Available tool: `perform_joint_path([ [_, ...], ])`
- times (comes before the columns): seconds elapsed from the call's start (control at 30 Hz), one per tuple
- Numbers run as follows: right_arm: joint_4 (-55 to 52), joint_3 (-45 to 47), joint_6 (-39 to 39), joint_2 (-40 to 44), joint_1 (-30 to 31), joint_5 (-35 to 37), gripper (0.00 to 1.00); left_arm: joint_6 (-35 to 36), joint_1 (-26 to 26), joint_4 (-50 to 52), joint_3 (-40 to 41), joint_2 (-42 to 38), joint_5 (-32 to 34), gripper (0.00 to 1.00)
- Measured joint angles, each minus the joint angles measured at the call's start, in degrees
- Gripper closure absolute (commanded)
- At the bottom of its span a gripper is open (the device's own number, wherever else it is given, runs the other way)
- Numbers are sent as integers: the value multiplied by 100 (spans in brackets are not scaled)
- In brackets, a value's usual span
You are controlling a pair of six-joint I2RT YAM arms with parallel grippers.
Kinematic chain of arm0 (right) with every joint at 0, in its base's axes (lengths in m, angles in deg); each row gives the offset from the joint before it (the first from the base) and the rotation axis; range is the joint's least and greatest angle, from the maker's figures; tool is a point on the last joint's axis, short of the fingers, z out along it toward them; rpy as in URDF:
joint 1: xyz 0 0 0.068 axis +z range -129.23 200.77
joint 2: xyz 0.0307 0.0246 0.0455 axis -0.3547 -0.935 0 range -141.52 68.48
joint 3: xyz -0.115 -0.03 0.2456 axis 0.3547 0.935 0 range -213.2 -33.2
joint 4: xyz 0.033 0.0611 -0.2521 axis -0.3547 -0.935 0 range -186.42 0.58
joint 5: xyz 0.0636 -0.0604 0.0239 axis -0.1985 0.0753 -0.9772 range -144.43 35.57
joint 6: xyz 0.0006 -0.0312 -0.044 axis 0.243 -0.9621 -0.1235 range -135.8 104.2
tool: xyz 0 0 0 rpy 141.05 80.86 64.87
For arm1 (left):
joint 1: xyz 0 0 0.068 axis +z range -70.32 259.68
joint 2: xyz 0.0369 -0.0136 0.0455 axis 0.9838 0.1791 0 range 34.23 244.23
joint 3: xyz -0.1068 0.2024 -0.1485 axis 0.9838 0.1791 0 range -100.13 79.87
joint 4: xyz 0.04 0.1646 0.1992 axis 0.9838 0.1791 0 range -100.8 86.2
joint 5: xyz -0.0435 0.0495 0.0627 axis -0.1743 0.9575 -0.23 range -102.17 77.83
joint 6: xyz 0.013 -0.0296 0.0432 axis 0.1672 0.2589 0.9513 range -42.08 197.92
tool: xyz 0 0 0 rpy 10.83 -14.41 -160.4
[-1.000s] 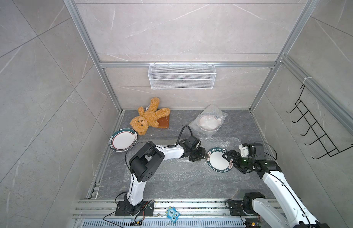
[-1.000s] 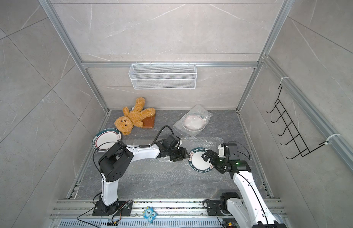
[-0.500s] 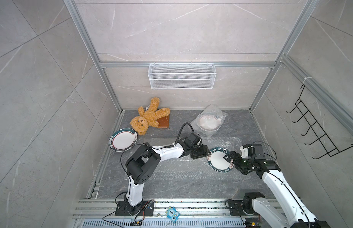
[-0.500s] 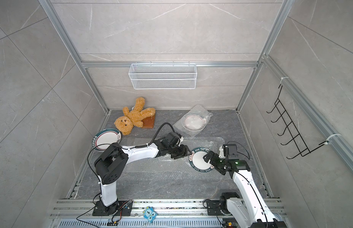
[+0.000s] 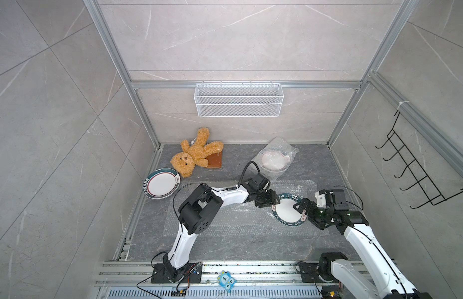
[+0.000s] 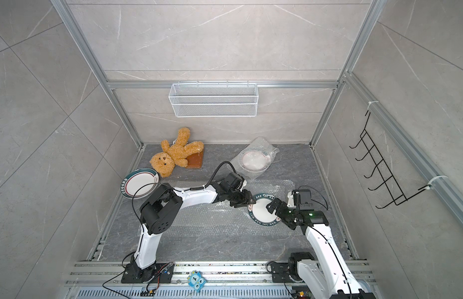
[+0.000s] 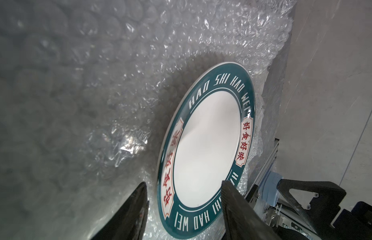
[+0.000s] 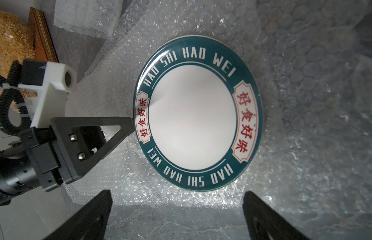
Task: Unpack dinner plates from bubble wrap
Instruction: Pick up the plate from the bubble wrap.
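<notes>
left gripper (image 5: pixel 273 201) has slid in since a second ago, jaws now apart around the rim of the dinner plate (image 5: pixel 287 213), which hasn't budged, flat on the spread-out bubble wrap (image 5: pixel 238 224). right gripper (image 8: pixel 176 194) stays spread wide at the opposite rim.

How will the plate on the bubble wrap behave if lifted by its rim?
The plate looks rigid and glazed, so probably slippery in a rim pinch. Likely ceramic, so fragile if dropped. The bubble wrap beneath may slide under a push.
</notes>
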State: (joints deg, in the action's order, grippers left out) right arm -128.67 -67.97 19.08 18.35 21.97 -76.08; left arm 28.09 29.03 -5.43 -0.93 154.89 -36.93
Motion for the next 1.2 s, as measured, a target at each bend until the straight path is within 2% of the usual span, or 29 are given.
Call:
perform_joint_path([
  [0.17,2,0,2,-7,0,-61,0,17,0,-11,-28,98,-157,66],
  [0.4,105,59,4,-63,0,-153,0,15,0,98,-149,240,-286,75],
  [0.63,162,83,4,-81,0,-179,0,-28,0,192,-345,492,-289,79],
  [0.73,173,83,7,-81,0,-179,0,-57,7,205,-398,560,-348,89],
  [0.9,173,72,11,-81,0,-177,0,-118,15,33,-476,527,-551,99],
  [1.03,155,-144,42,-170,0,-173,0,-332,11,35,-417,415,-557,100],
  [1.2,168,-977,157,-560,-33,-190,0,-638,2,57,144,-83,-474,100],
])
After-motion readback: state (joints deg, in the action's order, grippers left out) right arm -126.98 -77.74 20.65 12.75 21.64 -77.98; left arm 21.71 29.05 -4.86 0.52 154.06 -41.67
